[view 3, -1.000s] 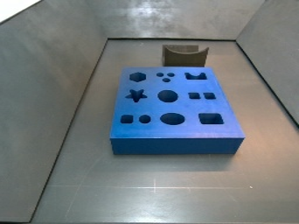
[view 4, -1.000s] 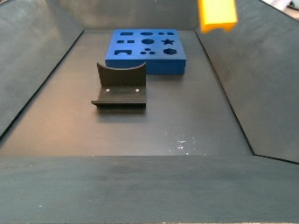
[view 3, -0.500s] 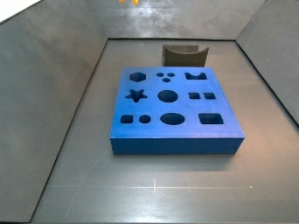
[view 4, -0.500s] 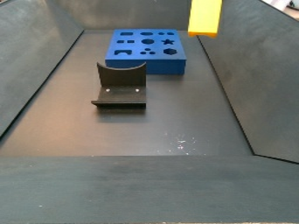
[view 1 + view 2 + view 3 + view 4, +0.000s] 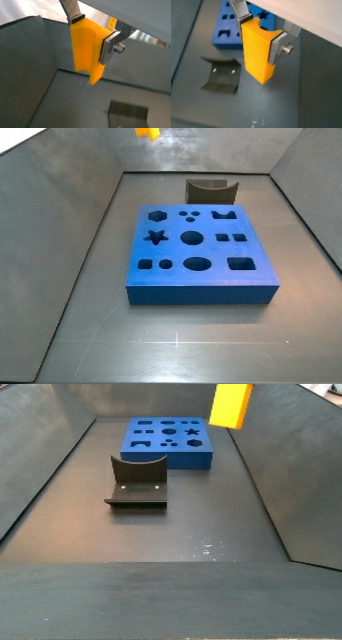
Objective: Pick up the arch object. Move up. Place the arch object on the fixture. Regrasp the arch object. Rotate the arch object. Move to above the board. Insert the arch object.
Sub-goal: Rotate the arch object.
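1. Grey walls enclose a dark floor carrying the board and the fixture.
2. High above the floor, the arch object hangs upright between the fingers.
3. Those silver plates of the gripper clamp the block's opposite faces.

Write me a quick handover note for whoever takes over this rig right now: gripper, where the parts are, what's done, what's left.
Gripper: shut on the arch object, held in the air well above the floor.
Fixture: bare, standing on the floor in front of the board in a side view.
Board: on the floor, all visible cutouts unfilled.
Done: pick-up and lift.
Left: place on the fixture, regrasp, rotate, move above the board, insert.
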Motion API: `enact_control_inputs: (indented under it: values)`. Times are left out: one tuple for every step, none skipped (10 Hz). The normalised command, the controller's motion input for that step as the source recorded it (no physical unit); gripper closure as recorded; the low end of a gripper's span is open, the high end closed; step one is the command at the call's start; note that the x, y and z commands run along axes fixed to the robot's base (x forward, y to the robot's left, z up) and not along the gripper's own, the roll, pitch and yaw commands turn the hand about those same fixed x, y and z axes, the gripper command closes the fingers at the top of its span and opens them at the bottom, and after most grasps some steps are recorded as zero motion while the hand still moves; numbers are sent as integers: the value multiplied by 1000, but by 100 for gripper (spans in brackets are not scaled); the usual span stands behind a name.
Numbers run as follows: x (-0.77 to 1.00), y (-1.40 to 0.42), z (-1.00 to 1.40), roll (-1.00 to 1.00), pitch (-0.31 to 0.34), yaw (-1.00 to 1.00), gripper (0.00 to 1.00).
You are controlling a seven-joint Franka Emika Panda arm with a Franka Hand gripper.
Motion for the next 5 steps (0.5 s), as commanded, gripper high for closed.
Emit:
enact_control_inputs:
  values:
    - [-13,24,31,-1000,467,-974,100]
    - [10,27,41,-1000,500,-862,100]
    - [20,27,44,-936,509,-711,100]
    - [41,24,52,-745,450,-482,100]
    - [72,23,34,-494,347,-268,100]
